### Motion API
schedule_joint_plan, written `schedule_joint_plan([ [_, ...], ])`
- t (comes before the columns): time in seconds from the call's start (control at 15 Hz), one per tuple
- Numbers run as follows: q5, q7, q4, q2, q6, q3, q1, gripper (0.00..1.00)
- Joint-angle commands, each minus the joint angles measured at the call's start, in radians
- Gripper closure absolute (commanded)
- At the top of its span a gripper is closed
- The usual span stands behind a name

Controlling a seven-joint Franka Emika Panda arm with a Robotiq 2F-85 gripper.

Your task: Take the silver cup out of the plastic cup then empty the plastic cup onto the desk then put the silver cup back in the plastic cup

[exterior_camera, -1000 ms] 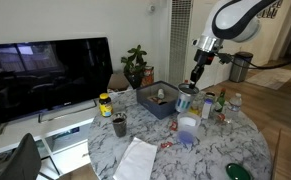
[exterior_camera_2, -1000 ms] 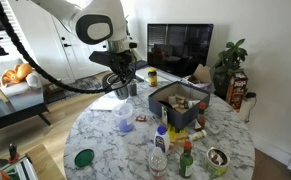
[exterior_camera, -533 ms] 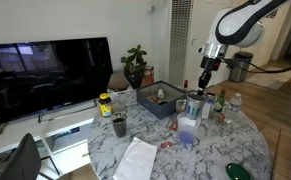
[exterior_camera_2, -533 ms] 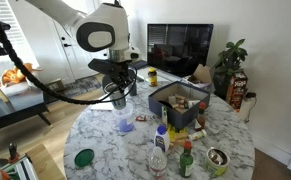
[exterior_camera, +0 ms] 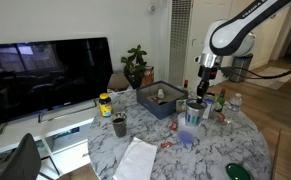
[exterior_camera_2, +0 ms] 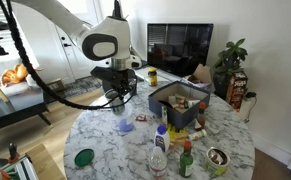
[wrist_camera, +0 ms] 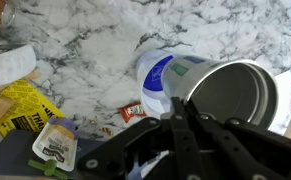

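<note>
My gripper (wrist_camera: 177,110) is shut on the rim of the silver cup (wrist_camera: 235,95) and holds it tilted above the desk (wrist_camera: 85,40). The plastic cup (wrist_camera: 157,82), pale with blue showing through it, stands on the marble right beside and below the silver cup. In both exterior views the gripper (exterior_camera: 199,96) (exterior_camera_2: 118,92) hangs over the table's middle with the silver cup (exterior_camera: 194,108) (exterior_camera_2: 116,101) just above the plastic cup (exterior_camera: 188,134) (exterior_camera_2: 125,124). I cannot tell what is in the plastic cup.
A dark tray (exterior_camera: 161,102) (exterior_camera_2: 180,100) with small things stands behind the cups. Bottles (exterior_camera_2: 159,160), a dark brown cup (exterior_camera: 119,125), a white cloth (exterior_camera: 137,158), a green lid (exterior_camera_2: 83,157) and snack wrappers (wrist_camera: 25,112) lie on the table.
My gripper has moved sideways and a little lower with the silver cup in it, and now hangs closer over the plastic cup. The plastic cup has not moved.
</note>
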Motion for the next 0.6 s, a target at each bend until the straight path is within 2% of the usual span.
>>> schedule_joint_plan([
  [0.0,0.015,0.028,0.013,0.059,0.056,0.009,0.012,0.96],
  [0.13,0.009,0.047,0.016,0.082,0.088,0.016,0.013,0.96],
  [0.2,0.001,0.06,0.019,0.093,0.102,0.02,0.013,0.8],
  [0.27,-0.011,0.074,0.019,0.101,0.11,0.023,0.012,0.68],
  [0.53,-0.01,0.092,0.025,0.112,0.127,0.036,0.009,0.42],
])
